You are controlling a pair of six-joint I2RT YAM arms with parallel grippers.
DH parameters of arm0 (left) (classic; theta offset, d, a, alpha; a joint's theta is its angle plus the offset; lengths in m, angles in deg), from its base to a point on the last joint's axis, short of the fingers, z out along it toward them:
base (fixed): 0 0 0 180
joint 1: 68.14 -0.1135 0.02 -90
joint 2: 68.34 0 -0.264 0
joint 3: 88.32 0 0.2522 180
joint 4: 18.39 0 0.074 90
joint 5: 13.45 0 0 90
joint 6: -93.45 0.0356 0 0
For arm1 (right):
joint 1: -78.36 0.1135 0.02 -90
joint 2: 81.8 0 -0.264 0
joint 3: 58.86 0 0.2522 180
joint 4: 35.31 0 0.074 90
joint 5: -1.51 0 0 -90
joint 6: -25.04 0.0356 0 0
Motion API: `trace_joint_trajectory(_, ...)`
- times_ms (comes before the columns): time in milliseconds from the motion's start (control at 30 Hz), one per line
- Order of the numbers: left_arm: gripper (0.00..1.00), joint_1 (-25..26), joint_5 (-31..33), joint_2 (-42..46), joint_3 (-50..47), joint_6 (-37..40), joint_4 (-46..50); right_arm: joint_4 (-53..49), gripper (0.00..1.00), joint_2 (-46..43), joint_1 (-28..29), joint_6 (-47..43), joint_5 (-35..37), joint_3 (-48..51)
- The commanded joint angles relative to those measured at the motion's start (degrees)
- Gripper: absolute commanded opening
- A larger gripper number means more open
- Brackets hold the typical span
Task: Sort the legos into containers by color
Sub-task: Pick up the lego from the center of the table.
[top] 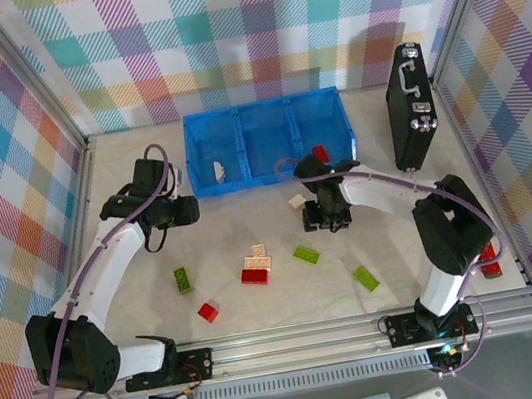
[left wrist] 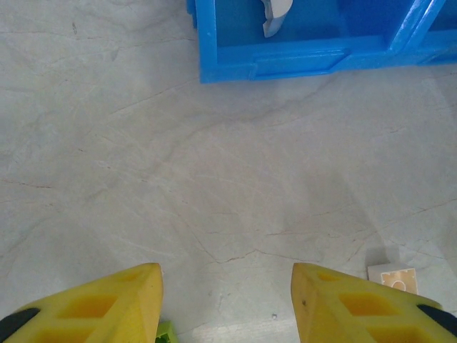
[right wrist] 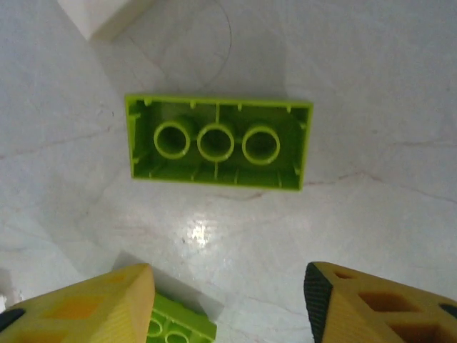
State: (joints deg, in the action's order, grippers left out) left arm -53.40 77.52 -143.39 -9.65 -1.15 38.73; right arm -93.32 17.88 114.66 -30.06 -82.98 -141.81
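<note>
The blue tray (top: 262, 111) (left wrist: 285, 61) of three containers stands at the back. Its left container holds a white lego (top: 220, 170) (left wrist: 275, 18); its right one holds a red lego (top: 321, 153). On the table lie green legos (top: 184, 279) (top: 306, 254) (top: 366, 278), a red lego (top: 208, 312), a cream lego beside a red one (top: 256, 268) and a cream lego (top: 297, 201) (left wrist: 393, 275). My left gripper (top: 190, 209) (left wrist: 225, 286) hangs open over bare table near the tray's left corner. My right gripper (top: 325, 218) (right wrist: 228, 286) is open, just short of an upside-down green lego (right wrist: 218, 143). Another green lego (right wrist: 178, 325) lies by its left finger.
A black case (top: 411, 106) stands on edge at the right of the tray. A red cylinder (top: 489, 263) lies by the right arm's elbow. Plaid walls close the table on three sides, and a metal rail (top: 298, 336) runs along the front.
</note>
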Motion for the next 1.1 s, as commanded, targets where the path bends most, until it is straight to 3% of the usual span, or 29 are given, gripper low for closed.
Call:
trace_joint_trajectory(0, 0.51, -0.5, 0.7, -0.3, 0.0, 1.2, 1.0, -0.4, 0.61, 2.2, 0.4, 1.0, 2.2, -3.4)
trace_joint_trajectory(400, 0.52, -0.6, 1.5, -0.8, 0.1, 1.3, 1.4, -2.3, 0.84, 8.7, 0.3, 0.2, 6.9, -9.6)
trace_joint_trajectory(1067, 0.53, -0.6, -0.4, -1.9, 0.3, 1.2, 1.4, 1.5, 0.78, 12.5, 0.2, 1.7, 4.9, -8.3)
